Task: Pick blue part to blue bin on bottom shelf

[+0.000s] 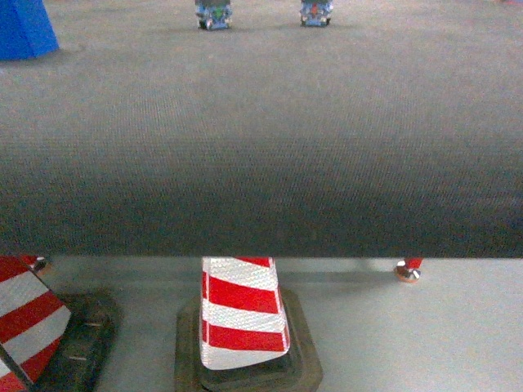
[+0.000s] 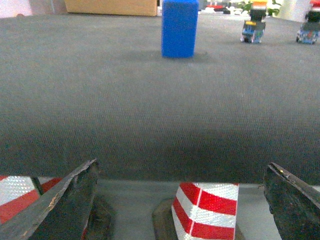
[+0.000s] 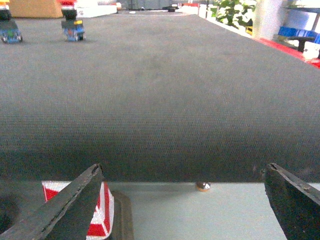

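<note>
Both my grippers, left [image 2: 182,200] and right [image 3: 182,200], are wide open and empty. That blue part [image 2: 179,28] looks rigid, light plastic; I'd pinch its flat sides mid-height.

My table top [image 1: 261,139] was covered in a dark grey, matt, finely woven cloth-like mat. The blue part [image 2: 179,27] on it looked like smooth plastic with a dull sheen. Below the edge, the striped cone [image 1: 243,310] wore glittery reflective sheeting on a rough black rubbery base [image 1: 302,359]. My left fingers [image 2: 65,205] looked matt black and scuffed.
</note>
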`<state>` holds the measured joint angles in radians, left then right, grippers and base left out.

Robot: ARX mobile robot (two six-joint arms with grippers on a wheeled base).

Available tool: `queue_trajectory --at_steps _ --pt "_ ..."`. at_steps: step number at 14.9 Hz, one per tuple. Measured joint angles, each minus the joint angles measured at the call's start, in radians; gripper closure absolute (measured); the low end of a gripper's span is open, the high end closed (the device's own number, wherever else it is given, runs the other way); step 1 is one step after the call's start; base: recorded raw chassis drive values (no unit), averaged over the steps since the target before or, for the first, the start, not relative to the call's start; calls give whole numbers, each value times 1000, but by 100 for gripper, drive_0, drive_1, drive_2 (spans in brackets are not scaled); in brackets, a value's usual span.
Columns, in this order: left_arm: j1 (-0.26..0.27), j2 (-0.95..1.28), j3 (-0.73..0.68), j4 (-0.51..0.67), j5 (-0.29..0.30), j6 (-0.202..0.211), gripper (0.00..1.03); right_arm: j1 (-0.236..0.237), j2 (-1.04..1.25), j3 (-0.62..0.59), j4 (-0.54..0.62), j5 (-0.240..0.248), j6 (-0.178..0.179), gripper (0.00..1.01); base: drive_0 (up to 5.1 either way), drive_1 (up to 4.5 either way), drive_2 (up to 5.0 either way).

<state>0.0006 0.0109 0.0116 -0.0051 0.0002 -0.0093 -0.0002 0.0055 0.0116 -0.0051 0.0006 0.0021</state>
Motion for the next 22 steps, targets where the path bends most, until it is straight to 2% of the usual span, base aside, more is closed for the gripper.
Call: queue_trajectory --at_steps 20,21,22 --pt "0 0 0 -1 -1 0 5 0 0 0 0 -1 0 3 0 0 0" --pt "-61 84 51 -154 -117 -59 5 0 0 0 0 1 1 3 0 0 0" --pt "-137 260 59 -92 -240 -105 5 0 0 0 1 -1 0 3 0 0 0"
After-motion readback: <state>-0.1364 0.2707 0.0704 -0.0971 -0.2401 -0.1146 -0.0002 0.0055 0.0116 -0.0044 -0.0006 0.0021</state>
